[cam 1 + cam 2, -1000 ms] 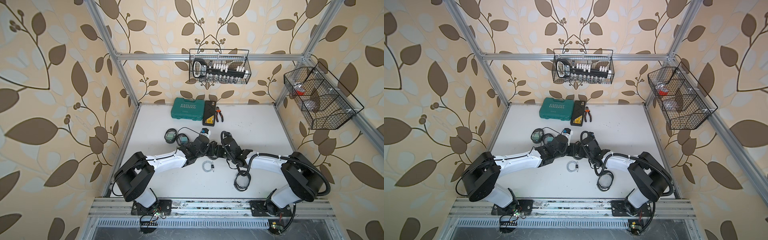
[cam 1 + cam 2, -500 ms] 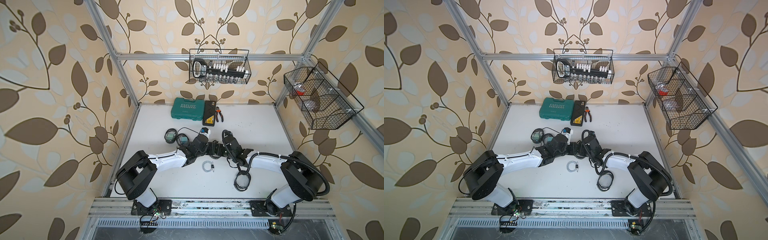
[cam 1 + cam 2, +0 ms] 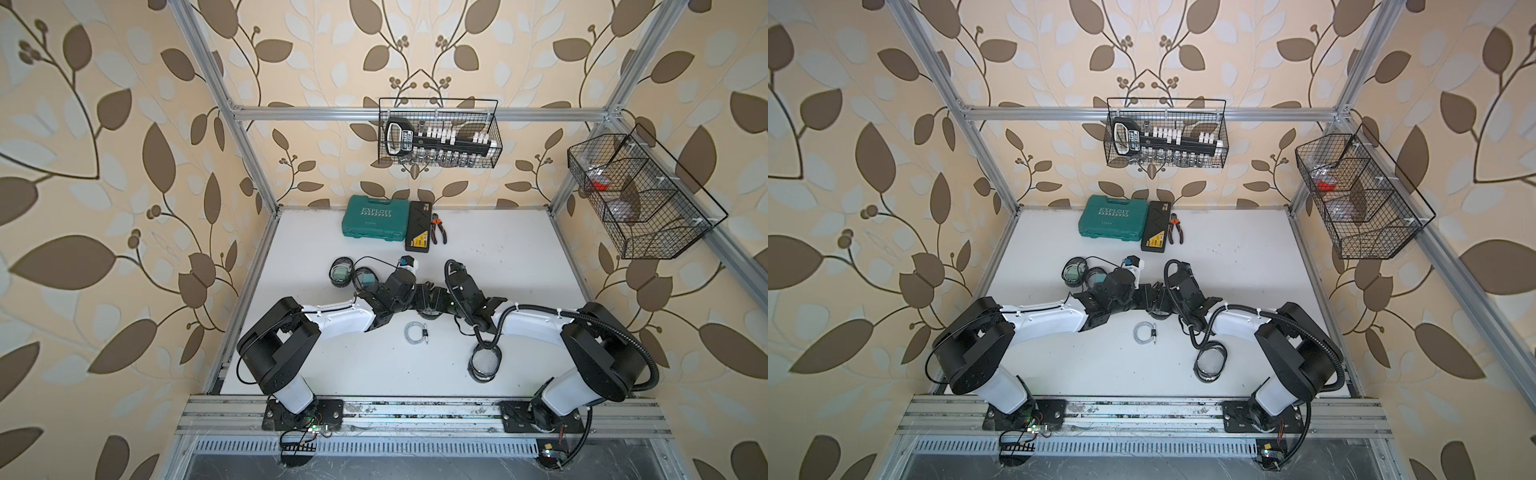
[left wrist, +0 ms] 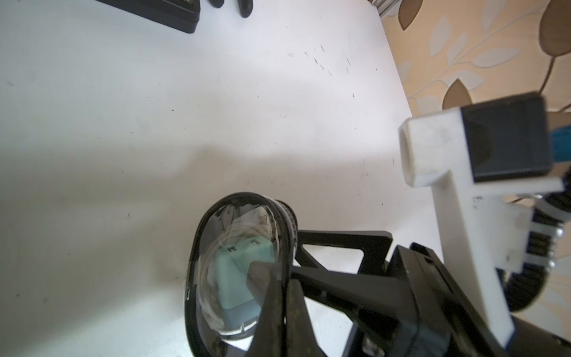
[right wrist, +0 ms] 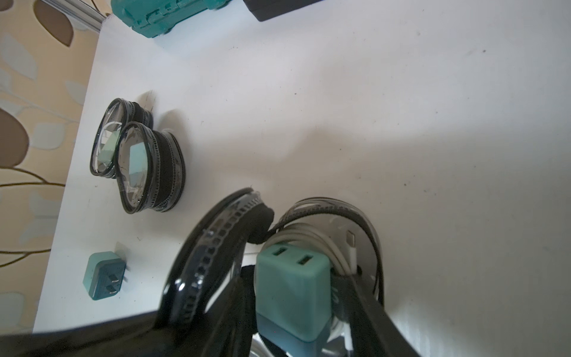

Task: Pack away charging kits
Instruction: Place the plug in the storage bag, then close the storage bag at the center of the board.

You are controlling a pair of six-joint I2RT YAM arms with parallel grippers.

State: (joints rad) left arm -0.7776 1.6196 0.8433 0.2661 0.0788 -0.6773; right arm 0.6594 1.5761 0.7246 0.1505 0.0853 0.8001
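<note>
**Item:** open pouch (image 5: 216, 222), clear with a black rim, at mid-counter between the two arms. In both top views the wrists cover nearly all of it.

**Contents (right wrist view):** teal adapter (image 5: 290, 287) with white cable (image 5: 312, 244) wound behind it. The adapter's lower end is cut off by the frame edge.

**Left claw** (image 4: 278, 287): pressed together on the pouch rim.

**Right claw** (image 5: 298, 273): fingers stand apart on either side of the adapter. Whether they press it cannot be told.

**Nearby**
- Closed pouch A (image 3: 341, 272) and closed pouch B (image 3: 365, 277) touch each other, between mid-counter and the left edge. Each shows a teal block behind its clear face.
- Loose adapter (image 5: 103, 276), prongs showing, lies near them. It is not made out in the top views.
- Coiled cable (image 3: 415, 332) lies alone between mid-counter and the front edge.
- Fourth pouch (image 3: 484, 365) lies toward the front right corner, partly under the right arm's hose. Its contents are not legible.

**Back edge:** teal tool case (image 3: 374, 218), with the flat black case (image 3: 419, 226) against it and the pliers (image 3: 438, 226) just beside.

**Surface:** white counter (image 3: 498, 257), flecked with small dark marks.

**Room:** aluminium frame and leaf-patterned walls. The rear wire basket (image 3: 436, 133) and the right wire basket (image 3: 640, 195) hang above the counter, and their contents are hard to read.

**Open room:** the right rear quarter, and the front strip left of the coil.
</note>
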